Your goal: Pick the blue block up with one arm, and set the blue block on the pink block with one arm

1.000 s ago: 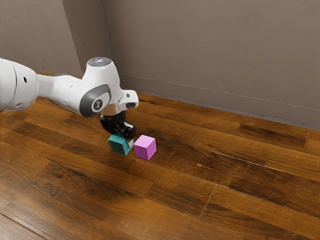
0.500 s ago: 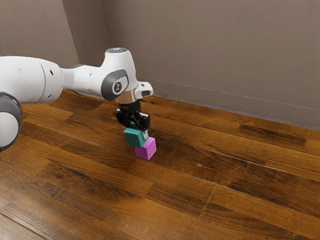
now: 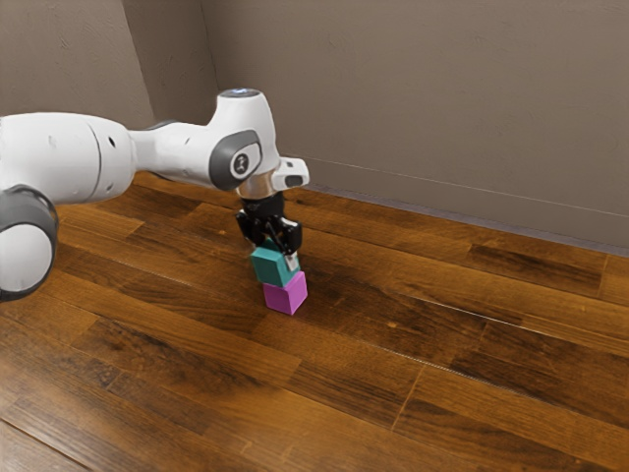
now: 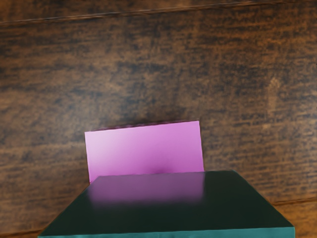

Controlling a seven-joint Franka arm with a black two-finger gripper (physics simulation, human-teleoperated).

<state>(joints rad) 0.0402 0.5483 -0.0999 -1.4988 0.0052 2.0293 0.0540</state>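
One white arm (image 3: 147, 157) reaches in from the exterior view's left, its wrist bent straight down. Its black gripper (image 3: 274, 248) pinches the blue block (image 3: 268, 266) directly over the pink block (image 3: 286, 294), seemingly touching it, offset slightly toward the exterior view's left.

The teal-blue block (image 3: 269, 265) is level, close over the pink block (image 3: 286, 294).
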